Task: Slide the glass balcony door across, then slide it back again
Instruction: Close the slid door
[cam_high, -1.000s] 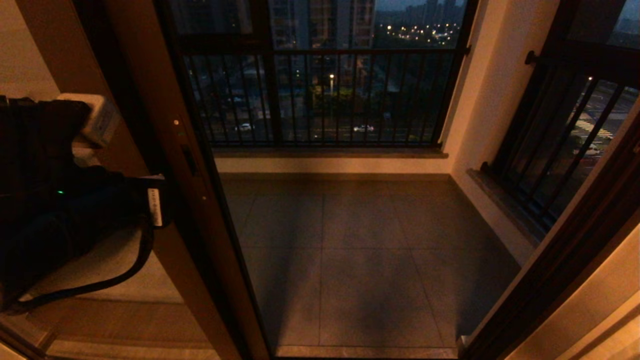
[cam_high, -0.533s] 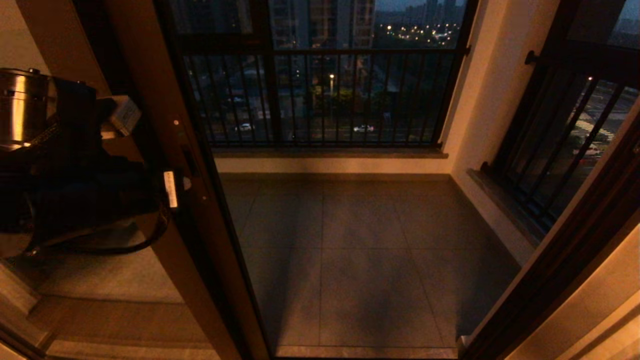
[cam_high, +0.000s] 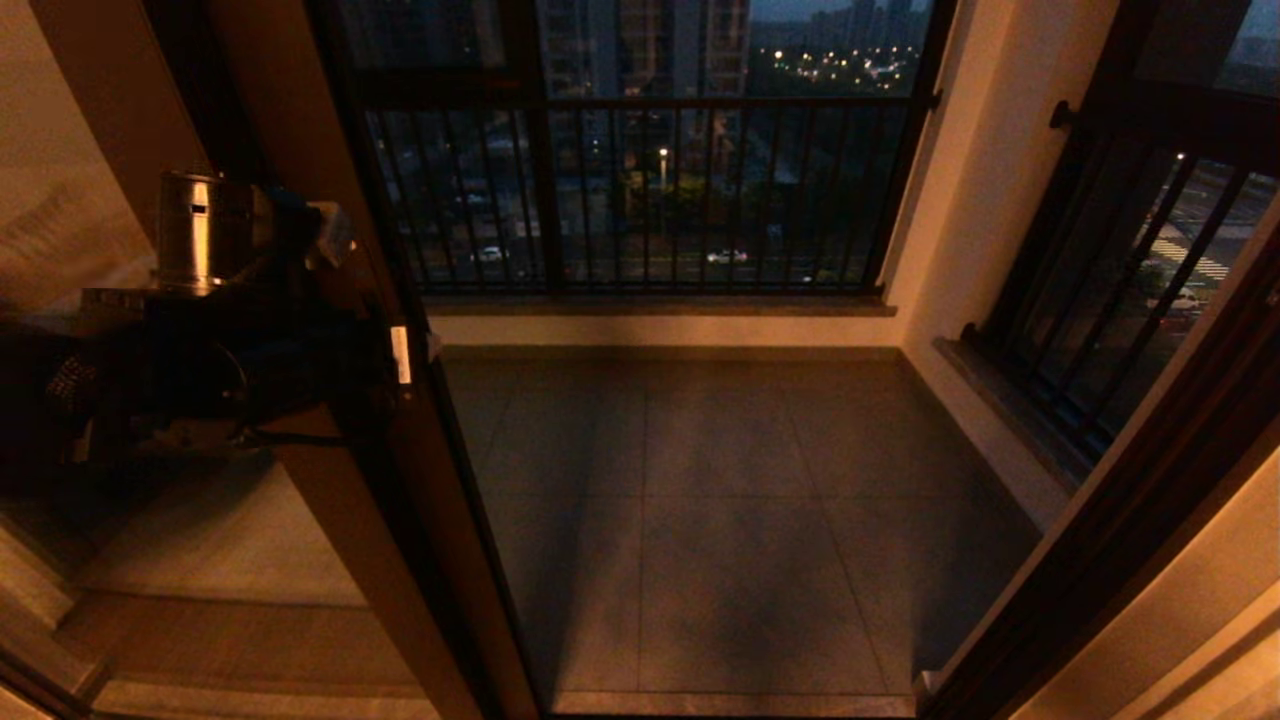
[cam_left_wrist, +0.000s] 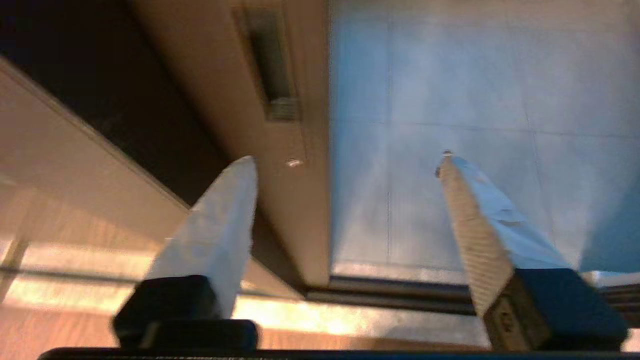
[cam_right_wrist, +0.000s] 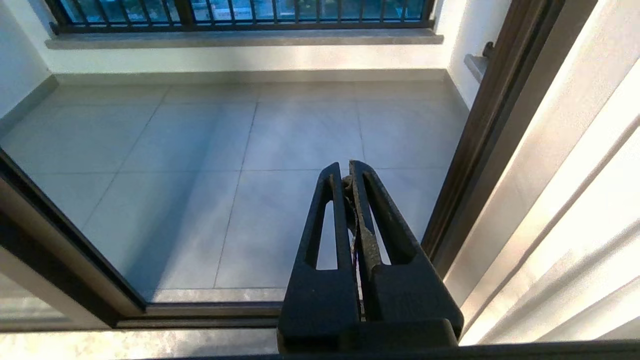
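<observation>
The glass balcony door stands slid to the left, and its brown stile (cam_high: 400, 560) borders an open doorway. On the stile's face is a dark recessed handle (cam_left_wrist: 272, 65). My left gripper (cam_high: 415, 350) is at the stile's free edge at about handle height. It is open, and the stile (cam_left_wrist: 300, 210) passes between its two pale fingers: one finger (cam_left_wrist: 220, 220) lies on the room side, the other (cam_left_wrist: 475, 215) over the balcony floor. Neither finger clamps the frame. My right gripper (cam_right_wrist: 345, 172) hangs shut and empty near the right jamb, outside the head view.
Grey balcony floor tiles (cam_high: 740, 520) lie beyond the doorway, closed off by a dark railing (cam_high: 640, 190). The floor track (cam_left_wrist: 400, 295) crosses the threshold. A dark right door jamb (cam_high: 1130, 510) and pale wall bound the opening on the right.
My left arm has swung right and forward to the stile's edge while its wrist turned. Its fingers have gone from shut to wide apart. The door itself has not shifted.
</observation>
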